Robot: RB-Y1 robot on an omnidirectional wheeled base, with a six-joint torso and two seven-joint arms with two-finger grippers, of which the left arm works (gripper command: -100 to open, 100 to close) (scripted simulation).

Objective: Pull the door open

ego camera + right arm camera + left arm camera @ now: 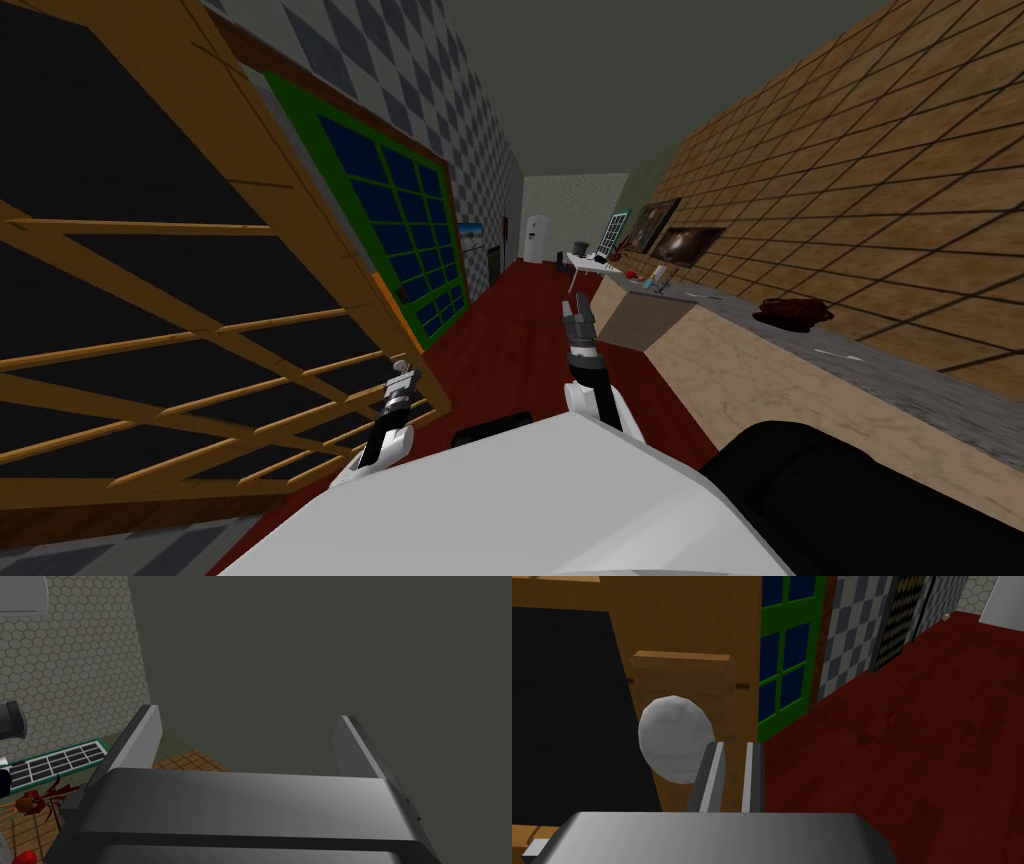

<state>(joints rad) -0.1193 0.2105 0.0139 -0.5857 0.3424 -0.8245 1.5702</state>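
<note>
Wooden lattice door (pixel 285 190) far left, black area behind its bars. Grey knob (pixel 672 738) on the door's edge stile, not gripped. Left gripper (pixel 735 747) just beside knob, on the side toward green door (pixel 784 651); fingers nearly closed on nothing. Red floor (pixel 912 726) below. Right gripper (pixel 247 715) raised mid-corridor, well apart from door, fingers spread wide. Counter (pixel 760 370) along right wall.

One wooden lattice door (pixel 150 227) with one grey knob (pixel 673 738), two framed wall pictures (pixel 690 243).
</note>
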